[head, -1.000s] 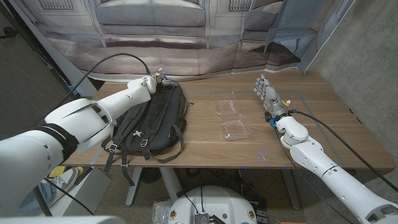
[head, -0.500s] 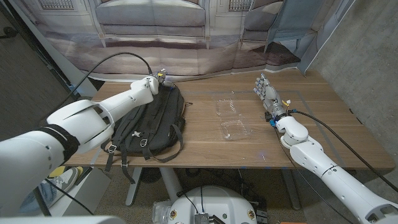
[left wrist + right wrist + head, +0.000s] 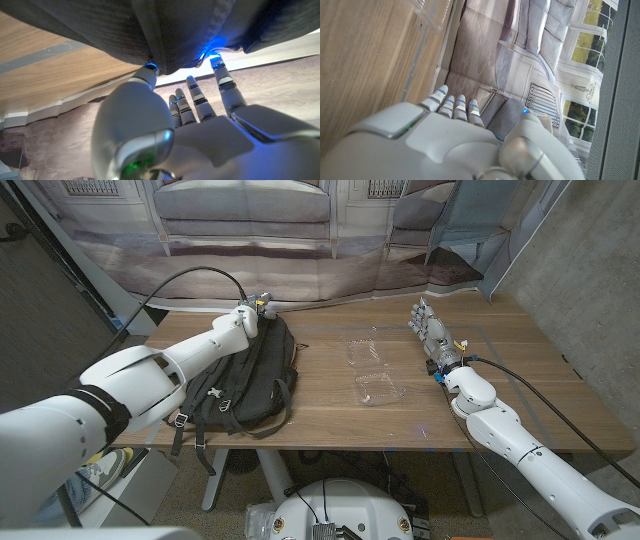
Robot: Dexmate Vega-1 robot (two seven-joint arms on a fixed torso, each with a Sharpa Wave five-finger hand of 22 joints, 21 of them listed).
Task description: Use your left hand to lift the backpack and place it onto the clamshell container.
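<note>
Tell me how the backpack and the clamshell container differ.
The backpack is black, soft and opaque; the clamshell container is clear, rigid plastic. The backpack is far bigger and bulkier; the container lies low and open. The left hand touches the backpack's top; nothing touches the container. Both lie on the table.

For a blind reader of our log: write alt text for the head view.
The robot's left hand reaches the top of a black backpack at the wooden table's left side. A clear clamshell container lies open mid-table, and the right hand stands near the right edge, holding nothing.
</note>
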